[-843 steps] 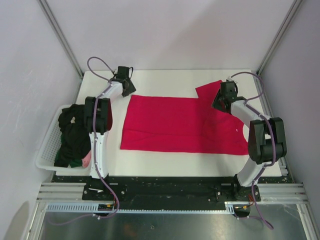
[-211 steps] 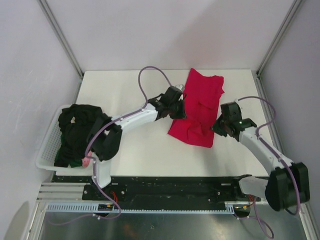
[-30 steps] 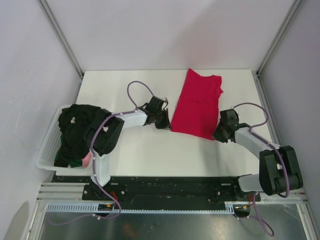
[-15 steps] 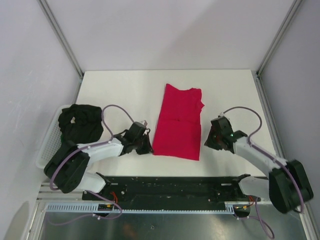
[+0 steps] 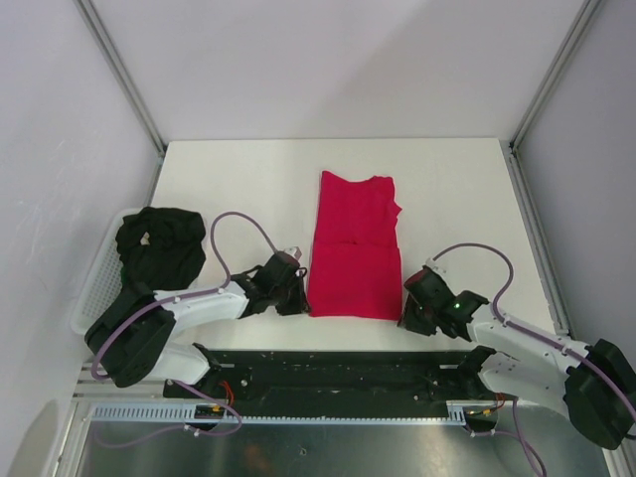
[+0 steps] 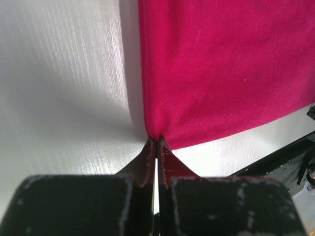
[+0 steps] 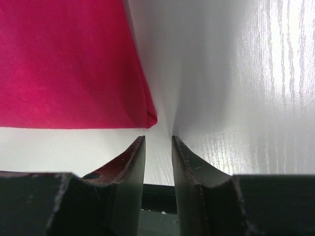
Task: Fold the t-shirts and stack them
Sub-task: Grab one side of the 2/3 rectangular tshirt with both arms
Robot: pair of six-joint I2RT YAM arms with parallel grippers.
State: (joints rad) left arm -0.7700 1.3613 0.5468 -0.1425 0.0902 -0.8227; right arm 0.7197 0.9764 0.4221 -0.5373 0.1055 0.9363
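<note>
My left hand (image 5: 300, 298) sits low on the counter (image 5: 238, 189) at the near left corner of the red shirt (image 5: 353, 248). From my left wrist, its two fingers are pressed together with no gap, and the corner of the red shirt (image 6: 221, 69) narrows to a point right at the tips of my left hand (image 6: 156, 142), so it is clamped on that corner.

My right hand (image 5: 405, 316) lies at the near right corner, mirroring the left. From that wrist, the fingers of my right hand (image 7: 158, 140) stand apart with a narrow strip of bare counter (image 7: 236, 73) between them. The corner of the red shirt (image 7: 64, 59) ends just beyond the left fingertip, close to it but not between the fingers, and I cannot see them touching it.

A white lattice basket (image 5: 91, 293) sits at the left edge of the counter, well apart from the red shirt. A black shirt (image 5: 159, 248) is heaped in it, crumpled and rising above the rim.

The red shirt lies flat in the middle of the counter, folded into a long narrow rectangle that runs from the near edge away from me. A faint crease crosses it about halfway along. The far end dips slightly in the middle, and a small flap sticks out on its right side. The cloth is smooth and evenly bright.
</note>
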